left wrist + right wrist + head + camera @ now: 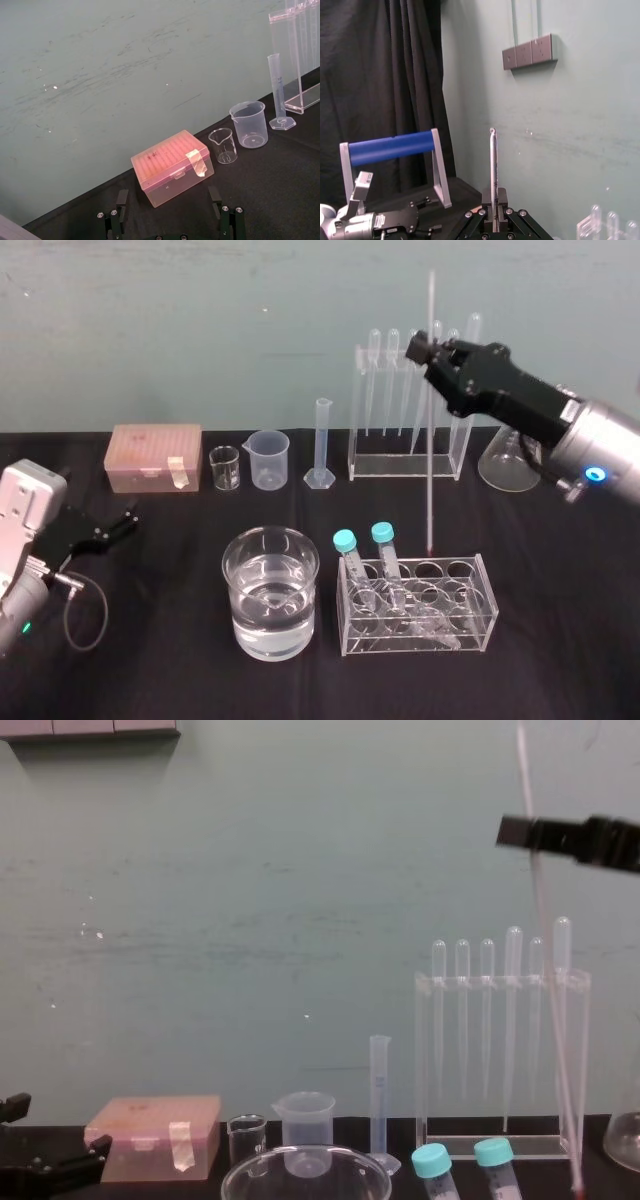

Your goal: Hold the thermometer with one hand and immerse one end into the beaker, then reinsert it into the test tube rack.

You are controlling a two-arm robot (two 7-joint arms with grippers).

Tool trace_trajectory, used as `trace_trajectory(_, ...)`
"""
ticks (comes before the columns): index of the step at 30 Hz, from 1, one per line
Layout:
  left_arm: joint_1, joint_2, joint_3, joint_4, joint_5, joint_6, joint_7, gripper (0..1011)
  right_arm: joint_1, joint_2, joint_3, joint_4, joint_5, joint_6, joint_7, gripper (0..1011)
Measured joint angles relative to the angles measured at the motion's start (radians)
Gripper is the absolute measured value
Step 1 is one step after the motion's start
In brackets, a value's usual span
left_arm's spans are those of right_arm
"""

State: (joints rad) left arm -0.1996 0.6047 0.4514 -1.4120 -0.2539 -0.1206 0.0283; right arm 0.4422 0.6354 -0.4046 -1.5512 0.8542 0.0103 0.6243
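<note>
High over the right half of the table, the right gripper is closed on the thermometer, pinching it some way below its top, so a short length stands above the fingers and a long one hangs beneath. The rod is close to upright. Its red tip hovers just above a low tube rack at the front, beside the blue-capped tubes and touching nothing. Behind the rod stands the test tube rack with its row of pipettes. The beaker, partly filled with clear liquid, sits just to the left of the low rack. My judgement is that this is the return to the low rack after the dip. The next move calls for lowering the tip into the low rack, then letting go. Far left, the left gripper rests low by the table, fingers spread and empty.
</note>
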Motion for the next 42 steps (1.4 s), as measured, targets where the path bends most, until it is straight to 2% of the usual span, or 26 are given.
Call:
trace_trajectory(7,0.000,0.000,0.000,0.000,0.000,0.000,0.000,1008,0.029,-0.056,-0.019,0.071,-0.048,-0.019,-0.020,58)
trace_trajectory(14,0.000,0.000,0.000,0.000,0.000,0.000,0.000,1008,0.035,-0.068,-0.008,0.084,-0.064,-0.027,-0.018,58)
trace_trajectory(22,0.000,0.000,0.000,0.000,0.000,0.000,0.000,1008,0.016,-0.059,0.009,0.052,-0.053,-0.020,0.001,58)
trace_trajectory(32,0.000,0.000,0.000,0.000,0.000,0.000,0.000,1008,-0.027,-0.017,0.017,-0.007,-0.024,-0.002,0.030,58)
trace_trajectory(42,0.000,0.000,0.000,0.000,0.000,0.000,0.000,1008,-0.051,-0.004,0.014,-0.006,-0.022,0.003,0.022,58)
